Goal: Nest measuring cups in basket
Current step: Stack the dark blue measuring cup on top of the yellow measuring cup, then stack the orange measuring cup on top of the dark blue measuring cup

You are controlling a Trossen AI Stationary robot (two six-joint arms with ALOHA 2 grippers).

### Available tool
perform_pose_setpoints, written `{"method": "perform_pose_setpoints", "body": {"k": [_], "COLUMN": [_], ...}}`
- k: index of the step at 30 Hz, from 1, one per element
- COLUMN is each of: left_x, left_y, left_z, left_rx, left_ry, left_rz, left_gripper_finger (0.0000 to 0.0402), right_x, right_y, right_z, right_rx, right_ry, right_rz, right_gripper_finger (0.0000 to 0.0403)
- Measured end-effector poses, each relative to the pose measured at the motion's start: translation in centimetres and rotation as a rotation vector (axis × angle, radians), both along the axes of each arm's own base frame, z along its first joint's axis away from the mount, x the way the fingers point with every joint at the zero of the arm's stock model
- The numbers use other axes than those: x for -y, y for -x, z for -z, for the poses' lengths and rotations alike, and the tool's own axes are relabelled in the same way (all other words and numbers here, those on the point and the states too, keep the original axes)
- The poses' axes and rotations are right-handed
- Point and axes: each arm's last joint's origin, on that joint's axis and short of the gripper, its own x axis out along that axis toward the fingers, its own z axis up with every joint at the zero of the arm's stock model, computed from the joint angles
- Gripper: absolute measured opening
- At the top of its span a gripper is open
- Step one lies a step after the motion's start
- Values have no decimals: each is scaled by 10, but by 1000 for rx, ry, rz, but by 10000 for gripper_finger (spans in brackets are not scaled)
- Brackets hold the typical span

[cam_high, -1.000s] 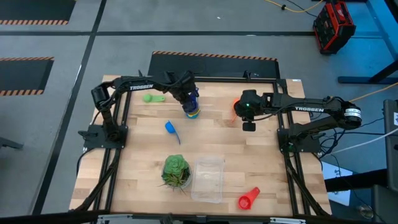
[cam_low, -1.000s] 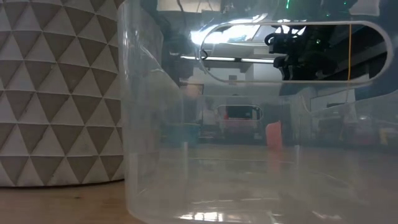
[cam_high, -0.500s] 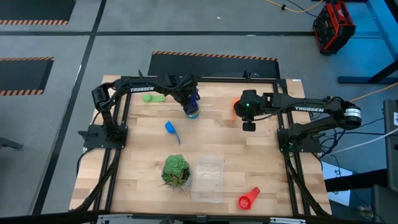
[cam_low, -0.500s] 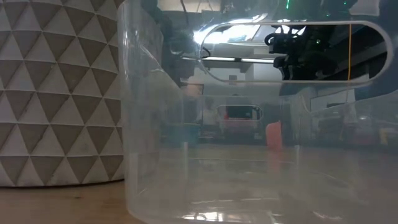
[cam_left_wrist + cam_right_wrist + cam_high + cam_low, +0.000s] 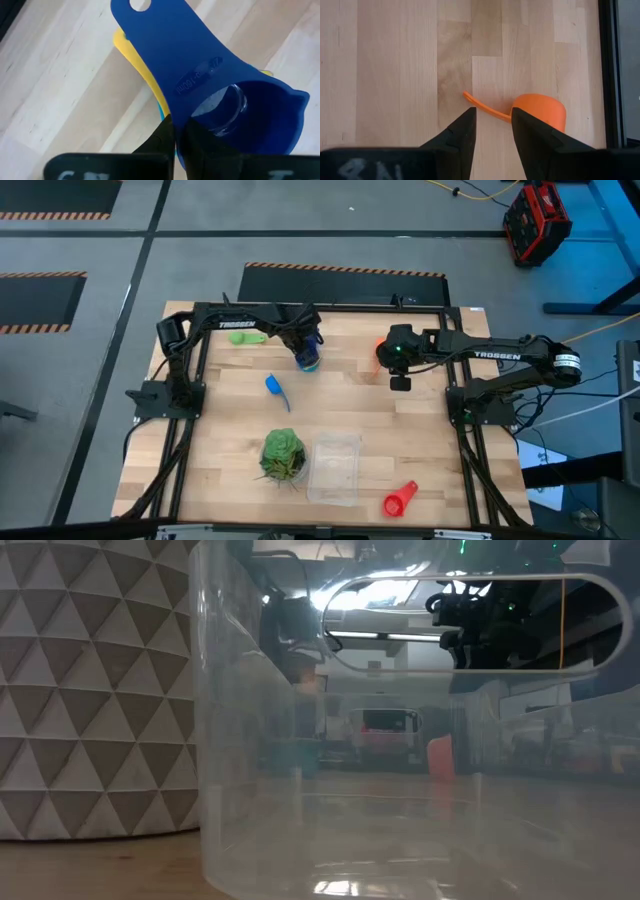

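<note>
Left gripper [image 5: 303, 340] sits over the far-middle of the table [image 5: 230, 430], fingers pinched shut on the dark blue cup [image 5: 220, 95] by the root of its handle. Under that cup a yellow cup [image 5: 137, 60] shows, with a sliver of light blue between them (nested stack, contact with the wood not clear). In the high view the stack reads as one blue blob just below the gripper.

Right gripper [image 5: 399, 375] hangs over the far-right part of the table, fingers [image 5: 462, 135] parted with a narrow gap – nothing between them. The orange cup [image 5: 540, 112] lies on the wood just beyond the fingertips, its thin handle pointing toward the gap.

Other cups: green cup [image 5: 245, 336] near the far-left edge, beside the left arm; a blue cup [image 5: 274, 387] alone mid-table; red cup [image 5: 398, 500] at the near-right edge.

The basket [image 5: 335, 467] stands at the near-middle with no cups in it, and the leafy ball [image 5: 283, 453] is just beside it on its left. In the low view the basket's clear wall [image 5: 400, 740] fills most of the frame – everything behind is seen through it – and a white triangle-patterned pot [image 5: 95, 690] blocks the rest.
</note>
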Motion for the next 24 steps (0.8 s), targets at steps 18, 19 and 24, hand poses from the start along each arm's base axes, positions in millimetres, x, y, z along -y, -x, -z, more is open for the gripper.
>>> {"method": "perform_pose_setpoints", "body": {"k": [18, 19, 24], "left_x": [-1, -1, -1], "left_y": [-2, -2, -2], "left_z": [-2, -2, -2], "left_rx": [23, 23, 24], "left_ry": [-19, -20, -20], "left_rz": [0, 0, 0], "left_gripper_finger": [77, 83, 110], "right_x": [0, 0, 0], "right_y": [0, 0, 0], "right_z": [0, 0, 0], "right_rx": [0, 0, 0], "right_ry": [0, 0, 0], "right_rz": [0, 0, 0], "right_gripper_finger": [129, 129, 129]}}
